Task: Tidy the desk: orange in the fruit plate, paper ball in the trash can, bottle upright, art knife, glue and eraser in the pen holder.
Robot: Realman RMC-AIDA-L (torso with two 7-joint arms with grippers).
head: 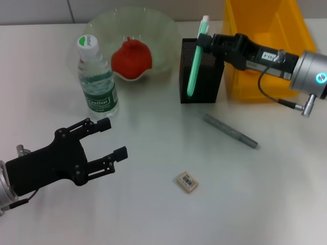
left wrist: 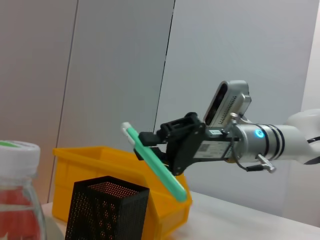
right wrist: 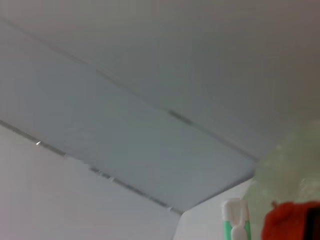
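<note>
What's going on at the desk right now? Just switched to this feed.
The right claw holds a green stick-shaped item above the black mesh pen holder, tilted, its lower end pointing down toward the holder's opening. The left claw is open over bare table near the upright bottle. The orange sits in the fruit plate. A grey pen-like item and the eraser lie loose on the table.
</note>
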